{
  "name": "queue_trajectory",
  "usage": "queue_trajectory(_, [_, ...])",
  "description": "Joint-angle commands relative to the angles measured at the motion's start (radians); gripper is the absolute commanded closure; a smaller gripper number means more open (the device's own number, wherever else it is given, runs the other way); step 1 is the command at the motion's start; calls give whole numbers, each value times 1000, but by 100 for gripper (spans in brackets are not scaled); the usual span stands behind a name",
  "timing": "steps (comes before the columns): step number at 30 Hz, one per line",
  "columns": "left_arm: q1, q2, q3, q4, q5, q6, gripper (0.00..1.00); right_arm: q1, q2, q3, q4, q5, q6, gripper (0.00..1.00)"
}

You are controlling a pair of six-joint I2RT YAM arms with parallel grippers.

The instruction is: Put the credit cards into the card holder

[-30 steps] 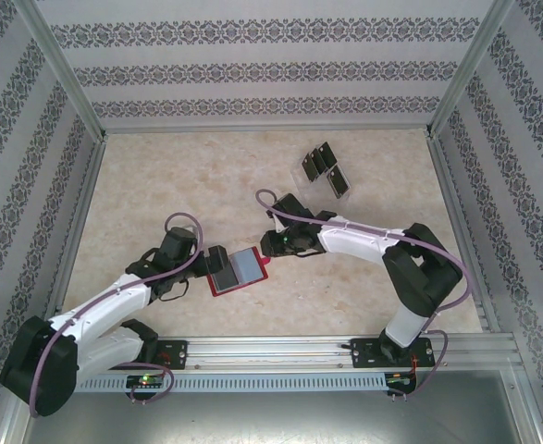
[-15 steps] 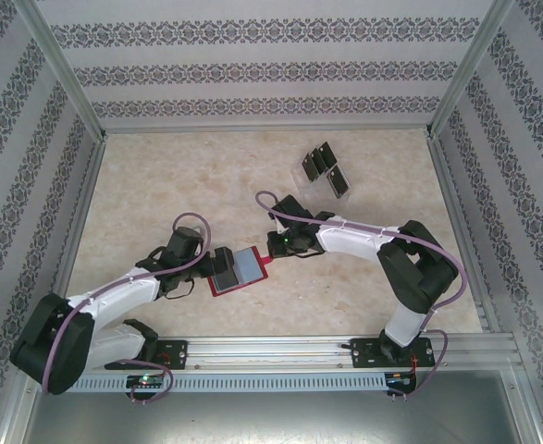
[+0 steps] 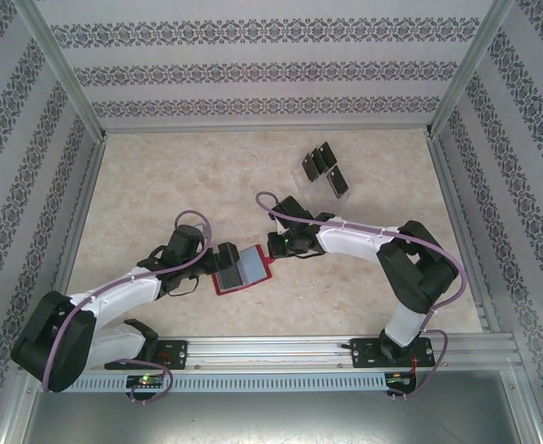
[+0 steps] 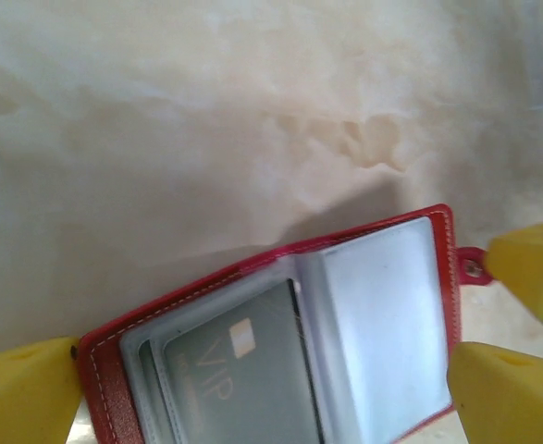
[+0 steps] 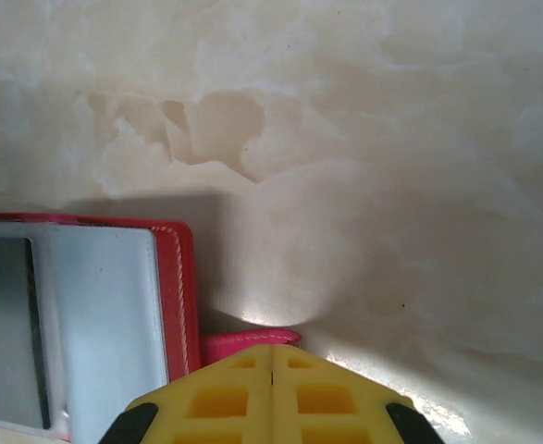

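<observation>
The card holder (image 3: 255,267) is a red wallet lying open on the table, grey-blue inside up. A dark card marked VIP (image 4: 243,370) sits in its left pocket, and the right pocket (image 4: 382,324) is bare. My left gripper (image 4: 266,393) is open wide, one yellow finger (image 4: 21,388) at each end of the wallet. My right gripper (image 5: 271,356) is shut, its tips over the wallet's snap tab (image 5: 252,339). More black credit cards (image 3: 325,171) stand at the back right.
The cards at the back stand in a clear slotted stand (image 3: 304,170). Metal frame rails (image 3: 456,203) and patterned walls border the marble table (image 3: 160,185). My right arm (image 3: 364,242) reaches in from the right.
My right gripper's fingers closed at the snap tab. My left gripper slid a little to the right over the wallet's left part. The wallet itself barely shifted.
</observation>
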Motion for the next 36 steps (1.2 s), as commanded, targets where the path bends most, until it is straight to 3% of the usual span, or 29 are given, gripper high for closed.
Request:
queue_trajectory(1, [-32,-23,59,90,46,-51,0,0,-26,-22,8,-2,6,100])
queue_trajectory(9, [-127,54,142,179,25,-101,0,-11,-45,-40,18,-1,12,100])
queue_trajectory(16, [-225,237,219,305,5,-128,0,-50,-106,-93,34,-2,27,100])
queue_trajectory(21, [-269,382,252,406,-9,-157,0,-76,-171,-151,47,1,53,75])
queue_trajectory(24, [-271,416,254,437,-21,-170,0,-85,-237,-188,35,3,64,67])
queue_trajectory(29, [-271,385,264,402,-67,-149,0,-91,-390,-256,4,9,93,62])
queue_trajectory(32, [-266,364,296,344,-83,-123,0,-82,-470,-280,6,-14,118,67])
queue_trajectory(36, [-256,359,331,289,-83,-98,0,-23,-491,-272,31,-37,146,88])
